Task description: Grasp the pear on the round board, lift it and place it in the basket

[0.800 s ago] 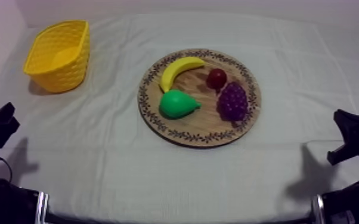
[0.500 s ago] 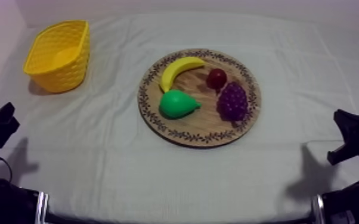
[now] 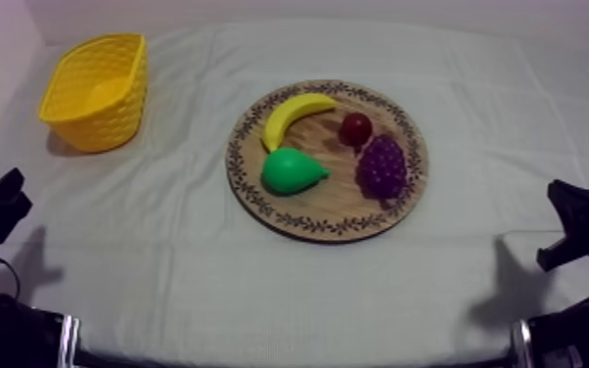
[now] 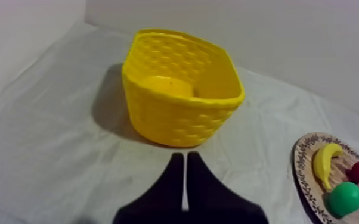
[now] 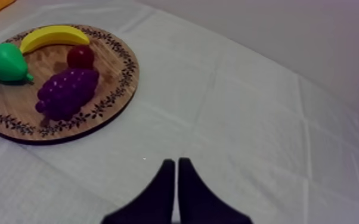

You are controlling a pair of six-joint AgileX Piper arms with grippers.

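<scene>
Grey-white cloth (image 3: 161, 245); pear (image 3: 289, 172) on board (image 3: 328, 210) lies crosswise, tip toward grapes (image 3: 382, 166) (left gripper (image 4: 185, 157), right gripper (image 5: 176, 163) closed).

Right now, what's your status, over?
Left tool shut, facing basket. Right tool shut, facing bare cloth. Pear on board, untouched. Bare cloth between board and basket.

Top view slants down on the whole table (image 3: 259, 284); wrist views, low at 7 and 5 o'clock, share the wooden board (image 3: 333, 206)
</scene>
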